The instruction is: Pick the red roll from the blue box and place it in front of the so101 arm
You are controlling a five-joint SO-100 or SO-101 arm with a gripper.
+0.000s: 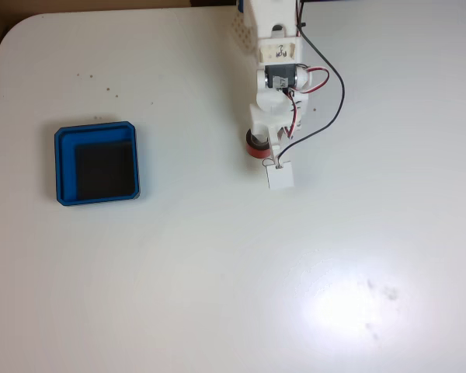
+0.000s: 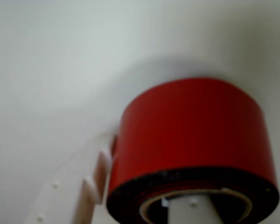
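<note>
Pincer (image 1: 258,149) grips the red roll (image 2: 196,140) above the white table (image 1: 217,272).

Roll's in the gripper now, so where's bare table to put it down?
The table is bare below the gripper holding the red roll, down to the near edge, and between the arm and the blue box. Crowded only beside the arm, where the wires loop.

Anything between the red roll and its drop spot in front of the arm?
Nothing visible. The red roll is held by the gripper, away from the blue box; the white table around it looks bare.
</note>
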